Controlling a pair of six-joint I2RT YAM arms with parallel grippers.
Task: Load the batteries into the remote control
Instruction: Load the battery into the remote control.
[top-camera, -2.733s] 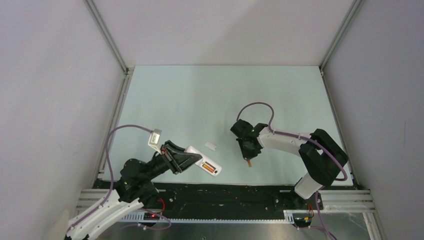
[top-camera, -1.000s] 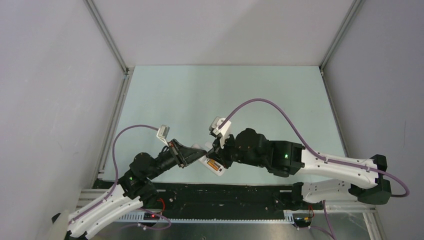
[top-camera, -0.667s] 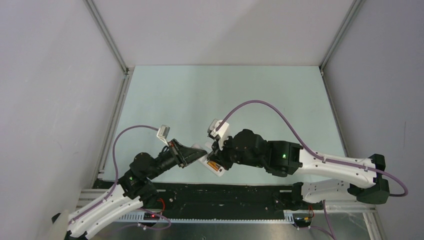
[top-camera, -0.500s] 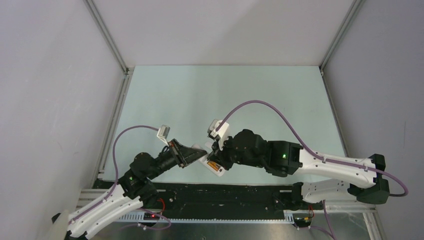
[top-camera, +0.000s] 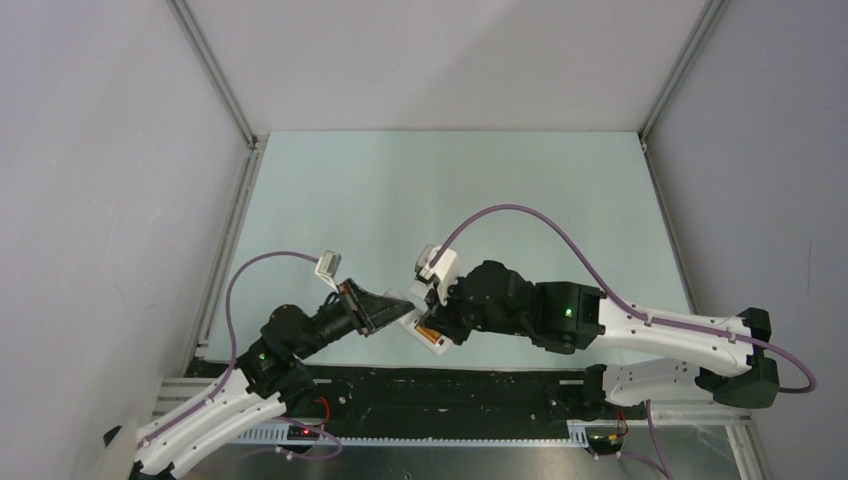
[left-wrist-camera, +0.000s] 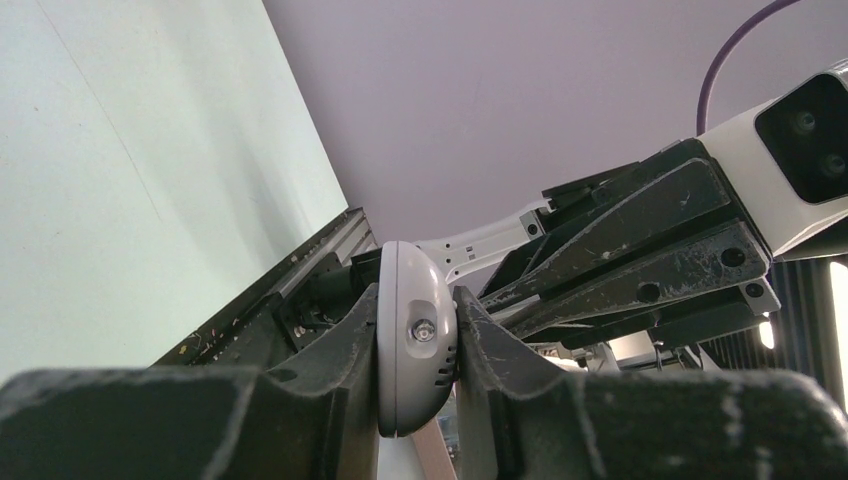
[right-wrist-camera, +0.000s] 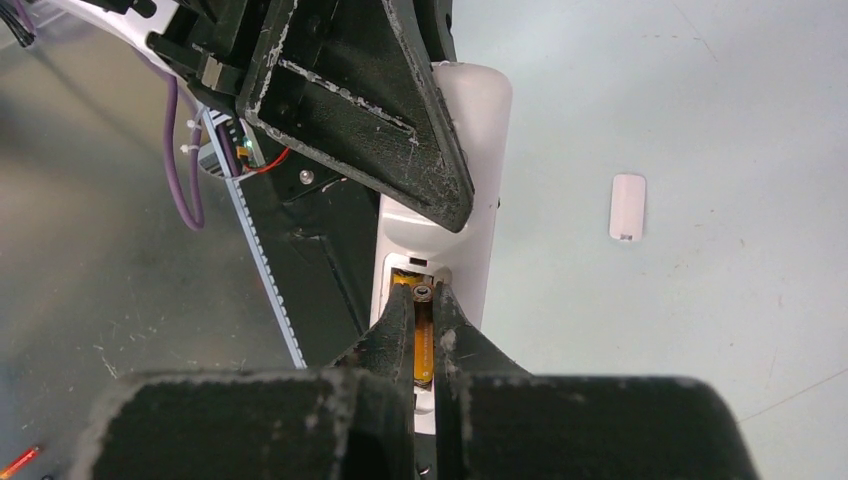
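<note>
Right gripper (right-wrist-camera: 423, 298) now at remote (right-wrist-camera: 472, 150), tight on battery (right-wrist-camera: 423, 342) — left gripper (left-wrist-camera: 415, 305) tight on remote, over pale-green table (top-camera: 450, 190).

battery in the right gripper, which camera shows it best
Right wrist: it sees the battery close up, pinched in the right gripper over the remote control's open recess. Top external shows only an orange speck under that gripper. Left wrist shows just the remote's rounded end, no battery.

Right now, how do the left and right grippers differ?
The left gripper clamps the white remote control, jaws spread by its body; the right gripper pinches a thin orange battery, jaws nearly touching. The left holds one end; the right works nearer the other. Both grip something.
</note>
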